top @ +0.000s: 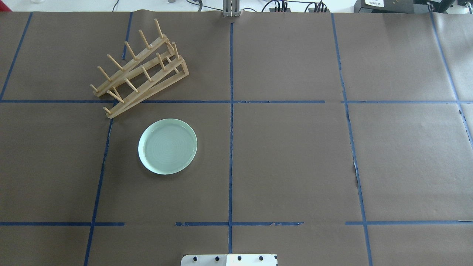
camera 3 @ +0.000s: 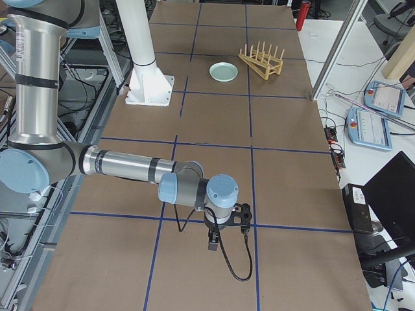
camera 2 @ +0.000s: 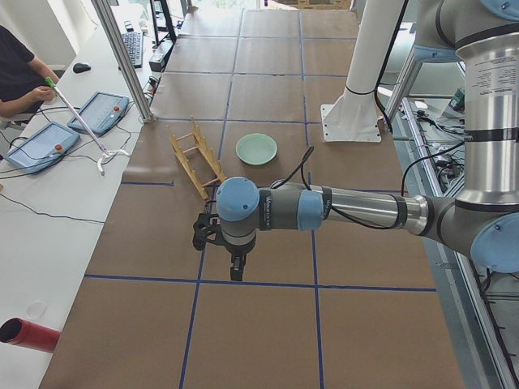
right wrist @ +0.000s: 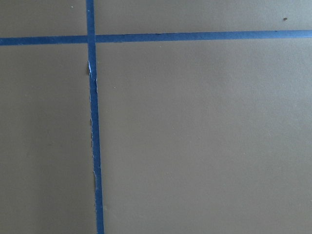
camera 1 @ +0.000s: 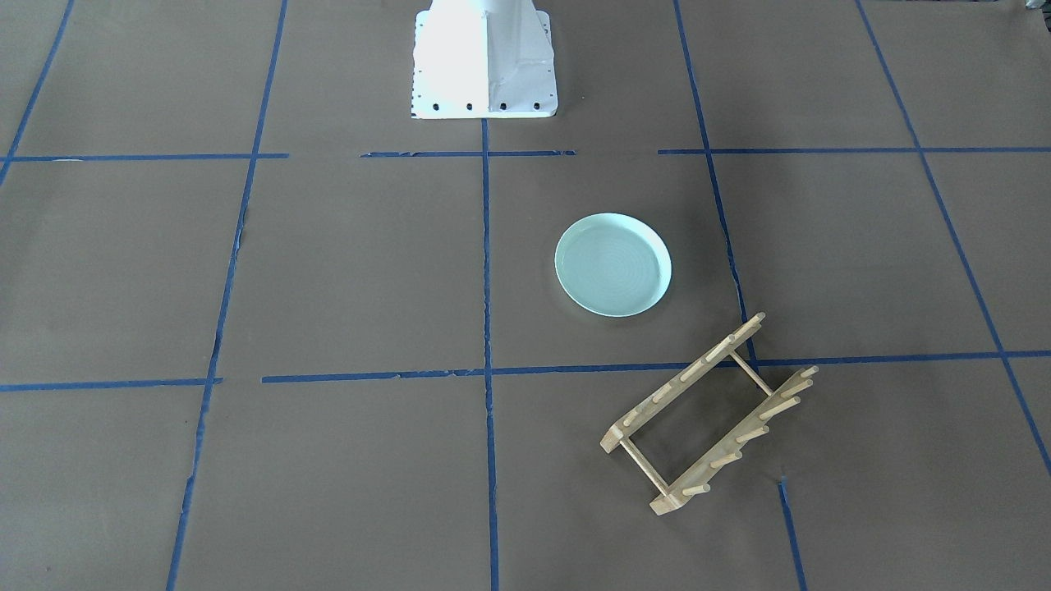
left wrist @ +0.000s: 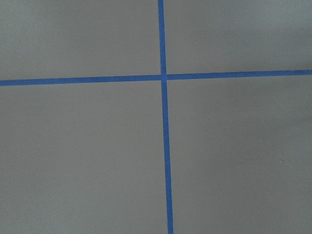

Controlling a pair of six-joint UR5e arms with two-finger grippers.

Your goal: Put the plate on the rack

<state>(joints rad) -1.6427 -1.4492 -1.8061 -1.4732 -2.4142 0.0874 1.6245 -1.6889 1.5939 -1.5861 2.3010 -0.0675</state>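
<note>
The pale mint-green plate point(top: 167, 146) lies flat on the brown paper, left of the table's middle line; it also shows in the front view point(camera 1: 612, 264). The light-wood rack point(top: 147, 92) stands just beyond it, slanted, apart from the plate, pegs up point(camera 1: 657, 402). Neither gripper shows in the overhead or front view. The left gripper point(camera 2: 235, 271) hangs over the table end nearer the plate point(camera 2: 256, 149); the right gripper point(camera 3: 213, 245) hangs at the opposite end. I cannot tell whether either is open. Both wrist views show only paper and blue tape.
The white robot base point(camera 1: 483, 61) stands at the table's near-robot edge. Blue tape lines grid the paper. An operator's desk with teach pendants point(camera 2: 97, 112) and a red cylinder point(camera 2: 28, 334) lies beside the table. A metal post point(camera 2: 122, 57) stands near the rack.
</note>
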